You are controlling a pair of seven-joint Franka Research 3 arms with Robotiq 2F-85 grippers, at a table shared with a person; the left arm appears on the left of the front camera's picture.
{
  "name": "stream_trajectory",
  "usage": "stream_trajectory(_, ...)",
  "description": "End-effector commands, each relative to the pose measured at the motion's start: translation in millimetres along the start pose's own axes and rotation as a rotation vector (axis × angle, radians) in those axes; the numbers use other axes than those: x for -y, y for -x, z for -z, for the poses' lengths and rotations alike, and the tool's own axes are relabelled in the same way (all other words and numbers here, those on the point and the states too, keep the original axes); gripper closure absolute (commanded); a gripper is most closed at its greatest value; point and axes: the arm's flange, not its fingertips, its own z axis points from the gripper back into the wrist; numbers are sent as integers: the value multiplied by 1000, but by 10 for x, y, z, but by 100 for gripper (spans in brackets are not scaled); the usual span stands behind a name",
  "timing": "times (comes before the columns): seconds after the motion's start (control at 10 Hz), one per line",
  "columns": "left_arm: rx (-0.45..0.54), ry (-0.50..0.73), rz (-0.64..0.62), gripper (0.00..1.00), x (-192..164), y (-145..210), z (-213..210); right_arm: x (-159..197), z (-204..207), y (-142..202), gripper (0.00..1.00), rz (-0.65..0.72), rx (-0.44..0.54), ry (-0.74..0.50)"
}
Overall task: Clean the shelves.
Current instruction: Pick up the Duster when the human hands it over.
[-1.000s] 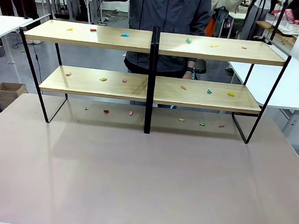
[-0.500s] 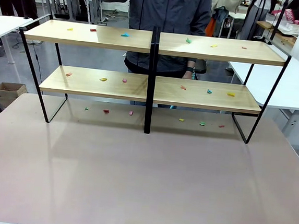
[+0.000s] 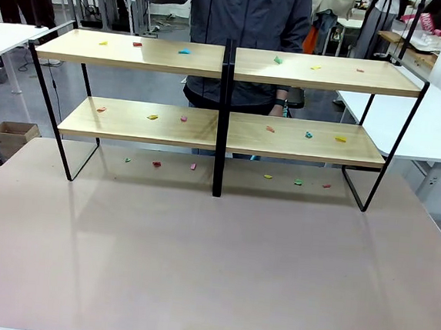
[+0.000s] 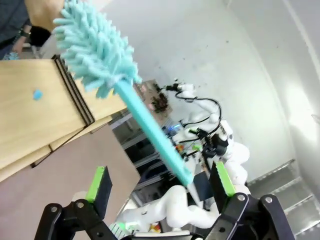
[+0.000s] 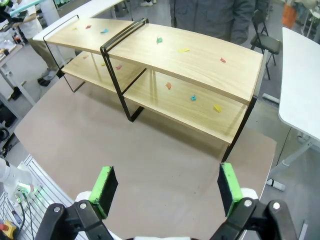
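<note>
Both pincers stand apart: the left pincer (image 4: 160,180) has its green pads spread wide, with the butt of a teal brush (image 4: 95,50) handle lying between them, close to one pad but not clamped. The right pincer (image 5: 167,184) gapes over the near part of the counter (image 3: 211,272) and holds nothing.

The shelves (image 3: 223,130) stand across the far half of the counter, two racks joined at the middle. Small coloured scraps (image 3: 185,51) lie scattered on the upper boards, the lower boards and the counter beneath them. A person (image 3: 241,12) in a grey jacket stands just behind the middle of the shelves. In the left wrist view a hand (image 4: 45,11) is at the brush's fluffy head; whether it grips the head, I cannot tell.
</note>
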Motion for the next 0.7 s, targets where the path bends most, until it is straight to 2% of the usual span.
stream_trajectory(0.0, 2, 17, -86, 0, 8, -213, 200, -2, -1, 6, 0, 0, 0, -4)
stream_trajectory(0.3, -92, 24, -139, 0, -107, -218, 564, -2, -1, 6, 0, 0, 0, -4)
stream_trajectory(0.6, -89, 18, -176, 0, -127, -230, 775, -2, -1, 6, 0, 0, 0, -4)
